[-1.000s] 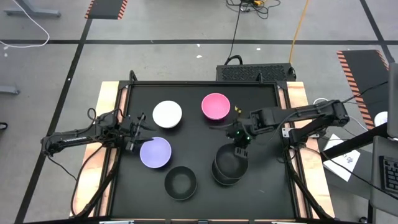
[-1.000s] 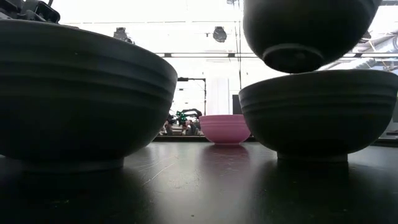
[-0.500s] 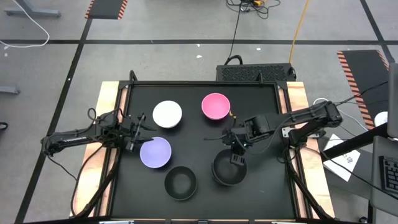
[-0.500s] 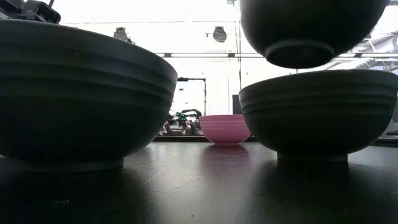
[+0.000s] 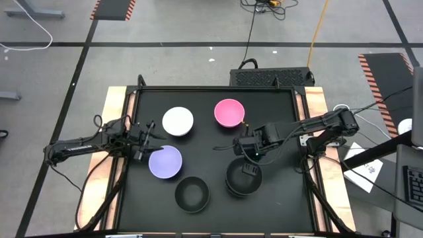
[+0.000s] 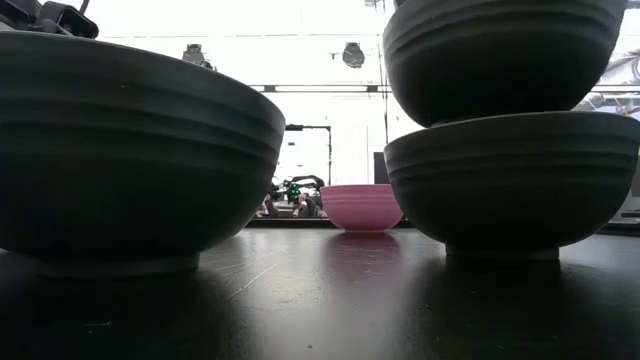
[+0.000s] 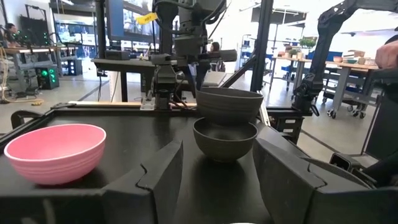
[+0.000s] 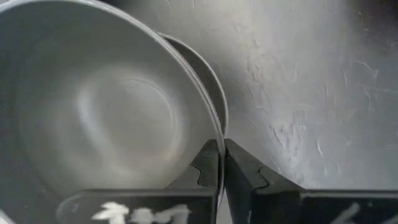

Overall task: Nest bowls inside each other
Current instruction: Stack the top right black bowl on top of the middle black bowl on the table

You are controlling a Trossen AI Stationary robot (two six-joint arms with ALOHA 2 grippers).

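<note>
A robotics lab or workshop, set up on an open industrial floor.

The black table (image 5: 211,99) is standing on grey concrete marked with dark lines and orange-and-black hazard stripes (image 5: 112,9), with cables (image 5: 254,23) trailing across it. Beyond the table, workbenches (image 7: 336,65) are crowding the room alongside metal frames, a monitor (image 7: 134,22) is glowing, and more robot arms (image 7: 323,43) are rising over the benches. Ceiling lamps (image 6: 352,54) are hanging from a high, bright roof with exposed beams.
</note>
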